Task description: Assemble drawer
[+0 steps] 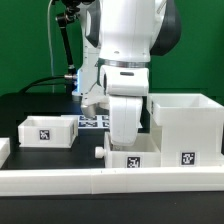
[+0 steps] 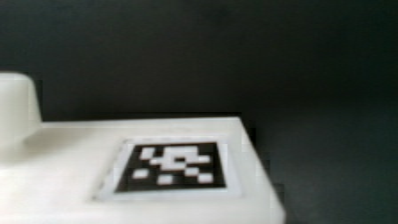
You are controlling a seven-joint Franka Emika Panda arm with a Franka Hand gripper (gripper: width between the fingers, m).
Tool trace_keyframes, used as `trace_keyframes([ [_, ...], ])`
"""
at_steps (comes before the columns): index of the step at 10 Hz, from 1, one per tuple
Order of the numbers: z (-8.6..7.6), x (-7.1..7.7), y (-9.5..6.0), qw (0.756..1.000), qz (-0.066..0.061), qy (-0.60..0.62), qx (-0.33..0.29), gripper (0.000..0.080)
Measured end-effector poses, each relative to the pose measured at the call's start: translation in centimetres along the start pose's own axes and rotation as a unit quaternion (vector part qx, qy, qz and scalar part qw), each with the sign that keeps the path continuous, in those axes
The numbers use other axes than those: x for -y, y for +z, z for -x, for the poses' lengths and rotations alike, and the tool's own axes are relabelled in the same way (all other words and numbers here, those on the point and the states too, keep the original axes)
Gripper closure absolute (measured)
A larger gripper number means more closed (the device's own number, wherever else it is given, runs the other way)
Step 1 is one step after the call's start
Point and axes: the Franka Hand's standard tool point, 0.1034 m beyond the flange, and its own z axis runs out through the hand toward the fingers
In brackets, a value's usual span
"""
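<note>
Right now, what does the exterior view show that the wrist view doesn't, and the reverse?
Exterior view only: the arm, a small open box on the exterior view's left, a larger box on its right, the marker board behind the arm, and a white front rail. Wrist view only: nothing. Both, apparently: the white tagged part under the arm, with its round knob, lying on the black table.
</note>
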Motion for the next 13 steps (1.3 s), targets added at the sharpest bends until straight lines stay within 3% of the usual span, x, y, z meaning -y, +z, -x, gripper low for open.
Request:
trace_keyframes([
  [4,-0.1,0.1,0.1,1.0,-0.003,0.014,0.001,0.0758],
  [6,-0.1,-0.2,-0.1,1.0,-0.013,0.028,0.006,0.0758],
  [13,-1.5,-0.2,-0.1,1.0,-0.012,0.025,0.004,0.0758],
])
